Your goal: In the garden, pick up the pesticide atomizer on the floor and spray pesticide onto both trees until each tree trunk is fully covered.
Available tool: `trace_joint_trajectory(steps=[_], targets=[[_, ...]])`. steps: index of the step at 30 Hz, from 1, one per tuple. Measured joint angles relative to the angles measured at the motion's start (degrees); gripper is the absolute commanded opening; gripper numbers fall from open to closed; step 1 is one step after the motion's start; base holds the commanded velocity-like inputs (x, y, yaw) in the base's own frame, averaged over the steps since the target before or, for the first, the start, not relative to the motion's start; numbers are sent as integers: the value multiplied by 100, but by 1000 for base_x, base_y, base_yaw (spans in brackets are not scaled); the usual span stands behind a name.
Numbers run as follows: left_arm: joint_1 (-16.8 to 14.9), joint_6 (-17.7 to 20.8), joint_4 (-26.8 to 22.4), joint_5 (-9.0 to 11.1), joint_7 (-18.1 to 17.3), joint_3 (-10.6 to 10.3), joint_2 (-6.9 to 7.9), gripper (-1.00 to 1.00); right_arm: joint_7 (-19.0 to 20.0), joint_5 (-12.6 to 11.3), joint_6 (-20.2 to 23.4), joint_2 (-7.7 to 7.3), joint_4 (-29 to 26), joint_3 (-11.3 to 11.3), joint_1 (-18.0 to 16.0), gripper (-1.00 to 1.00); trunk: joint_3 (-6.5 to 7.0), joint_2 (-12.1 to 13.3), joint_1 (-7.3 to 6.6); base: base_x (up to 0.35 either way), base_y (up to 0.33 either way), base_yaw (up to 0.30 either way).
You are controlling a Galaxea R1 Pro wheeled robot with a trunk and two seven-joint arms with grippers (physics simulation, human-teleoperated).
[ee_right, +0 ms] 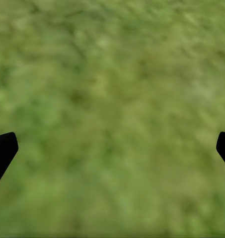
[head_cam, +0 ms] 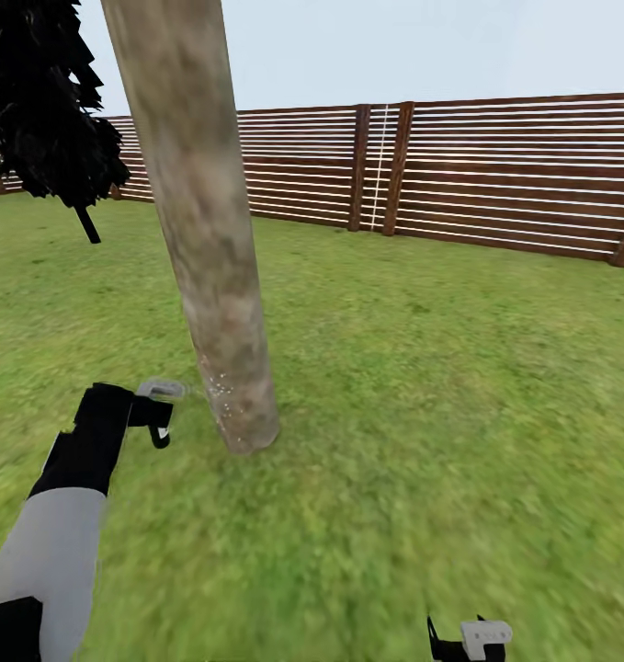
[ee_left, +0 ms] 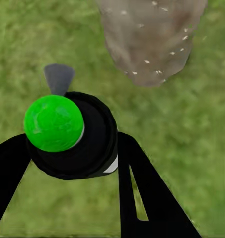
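A thick mottled grey-beige tree trunk (head_cam: pixel 206 230) rises from the grass just ahead, leaning slightly. White pesticide specks (head_cam: pixel 221 386) dot its lower part, and the same specks (ee_left: pixel 157 64) show in the left wrist view. My left gripper (head_cam: pixel 158 423) sits low beside the trunk's base, shut on the black pesticide atomizer (ee_left: pixel 75 136) with its bright green spot (ee_left: pixel 53 122). A second tree's dark foliage (head_cam: pixel 45 101) stands at the far left. My right gripper (head_cam: pixel 468 644) hangs low at the bottom edge, open over bare grass (ee_right: pixel 112 119).
A brown slat fence (head_cam: pixel 495 175) closes off the lawn behind the trees. Open grass (head_cam: pixel 440 386) spreads to the right of the trunk and in front of me.
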Motion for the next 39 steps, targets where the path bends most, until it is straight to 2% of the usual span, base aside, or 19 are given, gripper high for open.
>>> trace_joint_trajectory(steps=[1,3,8,11,20,27,39], targets=[[30,-15,22,38,4,-8,67,-100,0,0,0,0,0,-1,0,100,0,0,0,0,0,203],[137,-35,53,71,20,-4,79,-100,0,0,0,0,0,-1,0,100,0,0,0,0,-88,260],[183,-47,72,85,43,2,-97,-100,0,0,0,0,0,0,0,100,0,0,0,0,-246,157],[184,-46,73,76,51,-4,-117,-100,1,0,0,-6,0,0,0,100,0,0,0,0,-271,8],[184,-45,82,43,66,-11,-119,-100,0,0,0,-9,0,0,0,100,0,0,0,17,-272,0],[324,-50,131,-2,66,83,-37,-100,0,-7,0,-5,0,0,0,100,0,0,0,148,-260,7],[351,-44,126,28,70,90,-83,-100,0,-1,0,-1,5,0,0,100,0,0,0,74,-263,200]])
